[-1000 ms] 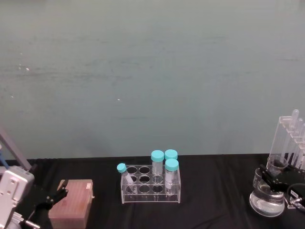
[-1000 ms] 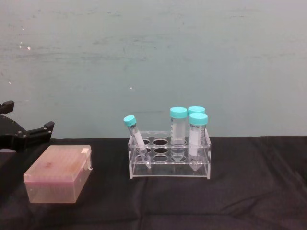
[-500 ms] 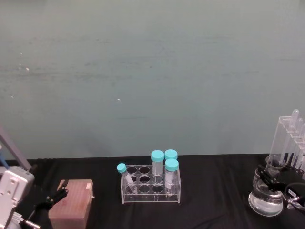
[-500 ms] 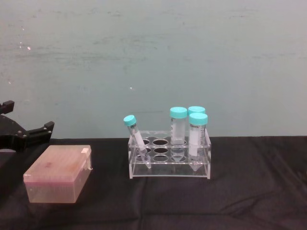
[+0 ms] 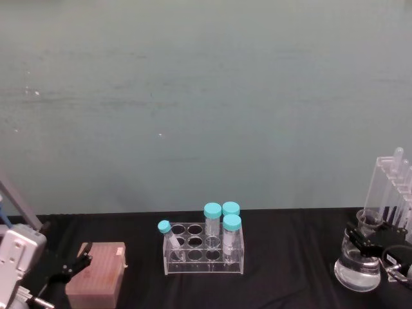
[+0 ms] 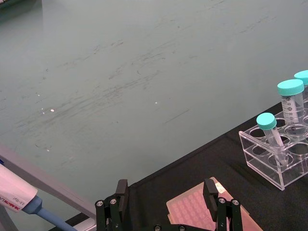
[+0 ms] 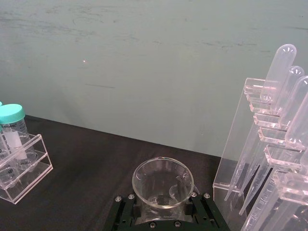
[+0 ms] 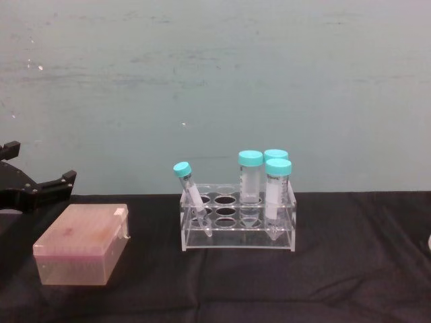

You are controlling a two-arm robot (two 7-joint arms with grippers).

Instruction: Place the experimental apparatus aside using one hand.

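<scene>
At the table's right end stands a clear conical flask [image 5: 357, 270]. My right gripper [image 5: 364, 244] is shut on its neck, and the right wrist view shows the flask's round mouth [image 7: 162, 184] just above the black jaws. Close behind and to the right of the flask stands a tall clear acrylic rack [image 5: 391, 193] holding long tubes [image 7: 275, 72]. My left gripper [image 5: 72, 265] hangs open at the far left, its two fingers [image 6: 120, 191] spread apart above the table with nothing between them.
A pink tip box [image 5: 96, 275] lies at the left, close to the left gripper. In the middle stands a small clear rack [image 5: 204, 252] with several teal-capped tubes [image 8: 250, 176]. A pipette [image 6: 14, 193] shows beside the left arm. Black cloth [image 8: 350, 269] covers the table.
The flask and my right gripper have shifted slightly to the left. The left arm, the tip box and the small rack have not moved.
</scene>
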